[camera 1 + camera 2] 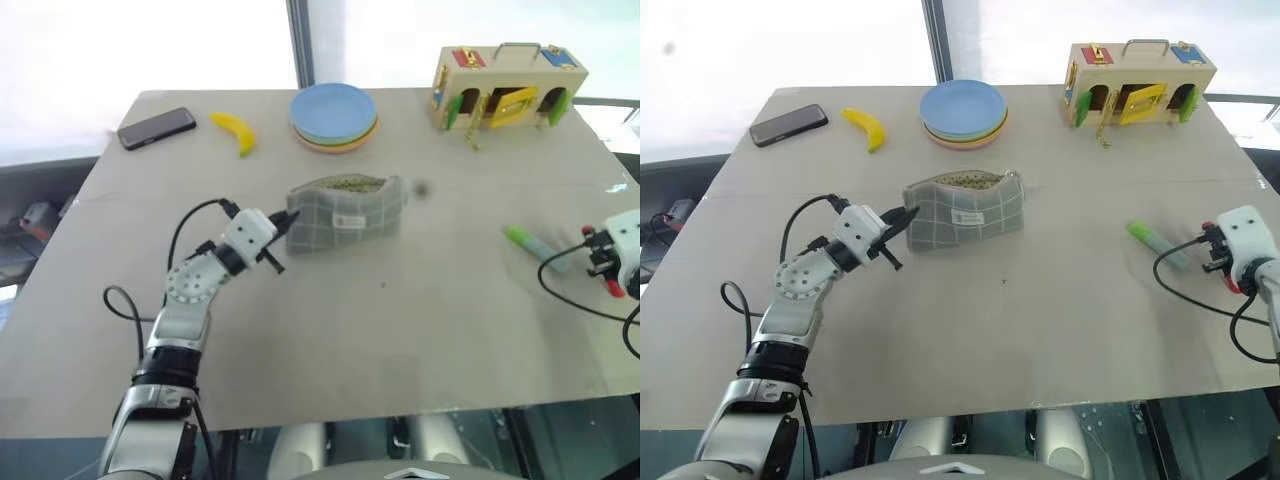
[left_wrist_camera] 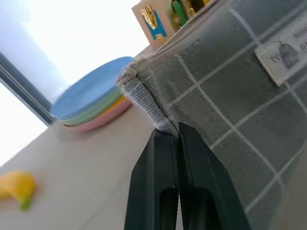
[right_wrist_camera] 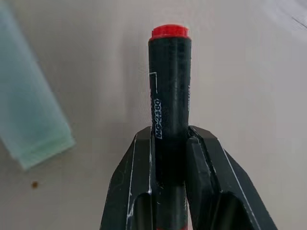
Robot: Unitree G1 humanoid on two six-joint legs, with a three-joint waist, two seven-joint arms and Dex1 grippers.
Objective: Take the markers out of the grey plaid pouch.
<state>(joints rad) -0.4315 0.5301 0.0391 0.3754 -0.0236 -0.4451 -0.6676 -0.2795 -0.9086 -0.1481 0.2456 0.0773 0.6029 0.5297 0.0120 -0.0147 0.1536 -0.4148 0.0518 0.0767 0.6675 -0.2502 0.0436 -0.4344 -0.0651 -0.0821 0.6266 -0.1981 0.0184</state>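
Your tabletop [image 1: 970, 340] is widest and barest on the near side of the grey plaid pouch [image 1: 965, 211]: from the pouch down to the near edge nothing lies on the surface. The far edge is busier. The wooden latch box [image 1: 1138, 81] stands beyond the pouch toward the far right corner, the stack of plates [image 1: 963, 113] sits straight beyond it, and the banana [image 1: 865, 127] and black phone [image 1: 788, 125] lie beyond it toward the far left corner.

The pouch sits near the middle of the tabletop with its mouth gaping, the dotted lining showing. Your left pincer [image 1: 904, 218] is closed tight on the pouch's left end, fabric nipped between the fingers [image 2: 158, 167].

Well to the right of the pouch, near the right edge, the green marker [image 1: 1155, 243] lies flat on the surface. Just past it, at that edge, your right pincer [image 3: 170, 139] is held narrow around the red marker [image 3: 169, 86], the red tip poking out beyond the fingertips over bare tabletop.
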